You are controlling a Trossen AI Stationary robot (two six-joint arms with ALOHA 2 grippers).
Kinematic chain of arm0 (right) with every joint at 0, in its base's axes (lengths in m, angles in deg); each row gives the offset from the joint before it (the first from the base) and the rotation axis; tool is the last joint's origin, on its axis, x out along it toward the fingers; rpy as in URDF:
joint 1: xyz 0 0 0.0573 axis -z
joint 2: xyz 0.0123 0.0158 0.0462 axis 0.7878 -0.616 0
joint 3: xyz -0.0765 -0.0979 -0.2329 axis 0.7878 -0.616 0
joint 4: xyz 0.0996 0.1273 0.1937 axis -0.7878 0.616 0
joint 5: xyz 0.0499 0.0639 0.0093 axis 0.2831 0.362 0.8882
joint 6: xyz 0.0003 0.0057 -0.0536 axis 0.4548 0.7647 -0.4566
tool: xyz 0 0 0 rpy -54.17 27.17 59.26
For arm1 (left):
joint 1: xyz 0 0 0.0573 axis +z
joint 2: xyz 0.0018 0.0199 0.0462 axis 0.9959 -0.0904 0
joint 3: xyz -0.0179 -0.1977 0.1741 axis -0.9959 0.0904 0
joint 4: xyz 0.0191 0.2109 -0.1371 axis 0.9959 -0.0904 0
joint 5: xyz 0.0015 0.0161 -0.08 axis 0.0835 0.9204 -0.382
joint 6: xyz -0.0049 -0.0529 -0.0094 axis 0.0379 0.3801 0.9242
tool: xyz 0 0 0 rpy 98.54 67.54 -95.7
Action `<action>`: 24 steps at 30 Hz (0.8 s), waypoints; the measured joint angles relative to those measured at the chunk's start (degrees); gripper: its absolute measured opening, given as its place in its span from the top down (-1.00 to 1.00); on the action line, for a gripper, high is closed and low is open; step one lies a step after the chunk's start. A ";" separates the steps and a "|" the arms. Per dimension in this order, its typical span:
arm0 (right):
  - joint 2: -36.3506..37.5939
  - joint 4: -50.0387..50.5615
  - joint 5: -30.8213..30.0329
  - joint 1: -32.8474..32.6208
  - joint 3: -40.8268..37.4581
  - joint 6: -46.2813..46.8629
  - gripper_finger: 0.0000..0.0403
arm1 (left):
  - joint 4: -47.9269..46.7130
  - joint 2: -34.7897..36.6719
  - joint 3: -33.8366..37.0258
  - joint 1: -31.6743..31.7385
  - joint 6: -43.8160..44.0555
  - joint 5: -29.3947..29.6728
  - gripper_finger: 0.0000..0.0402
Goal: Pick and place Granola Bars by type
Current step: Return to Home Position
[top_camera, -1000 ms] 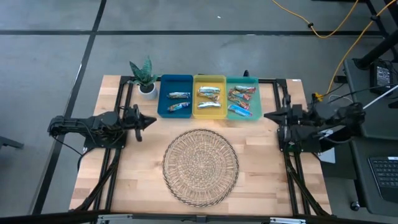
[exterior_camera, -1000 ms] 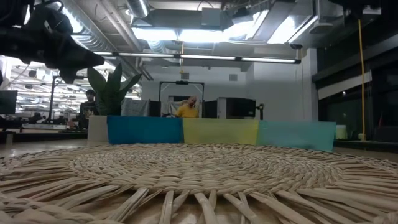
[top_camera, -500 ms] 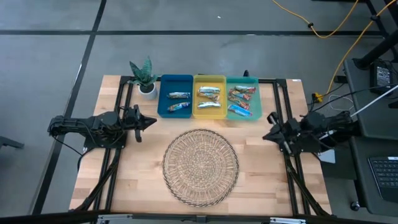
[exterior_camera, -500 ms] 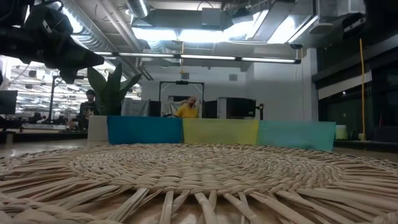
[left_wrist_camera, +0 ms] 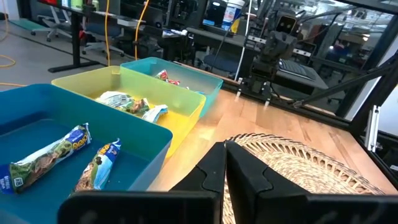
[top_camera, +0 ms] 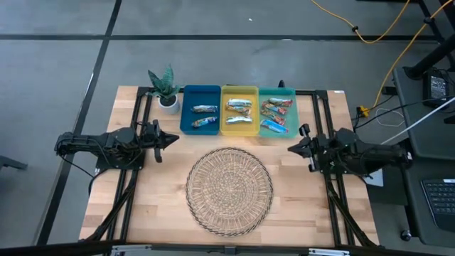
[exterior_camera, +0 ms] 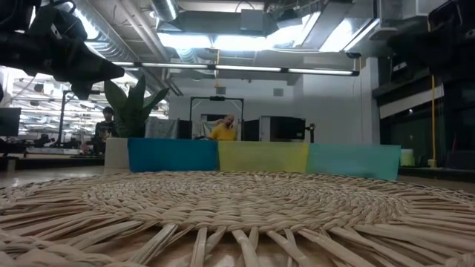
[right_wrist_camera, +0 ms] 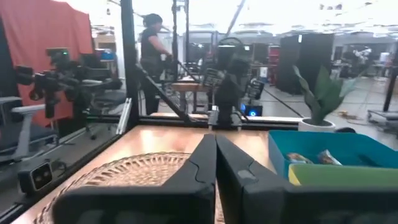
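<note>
Wicker mat midway between left gripper, right gripper

The left gripper is holding its jaws pressed together beside a woven mat, which is resting on the surface. Two Granola Bars are lying in the blue tray; more are lying in the yellow tray and green tray.

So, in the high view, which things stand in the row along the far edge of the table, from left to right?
potted plant → blue tray → yellow tray → green tray
</note>
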 joint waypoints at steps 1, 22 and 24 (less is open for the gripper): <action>-0.08 0.08 1.21 0.52 0.00 -0.13 0.98 | 0.00 0.00 0.00 0.00 0.00 -0.02 0.96; -7.93 4.82 1.03 7.14 0.00 -1.96 0.98 | 0.00 0.02 0.00 0.00 0.00 -0.20 0.98; -10.23 4.84 1.01 7.08 0.00 0.14 0.98 | 0.00 0.02 0.00 0.00 0.00 -0.20 0.97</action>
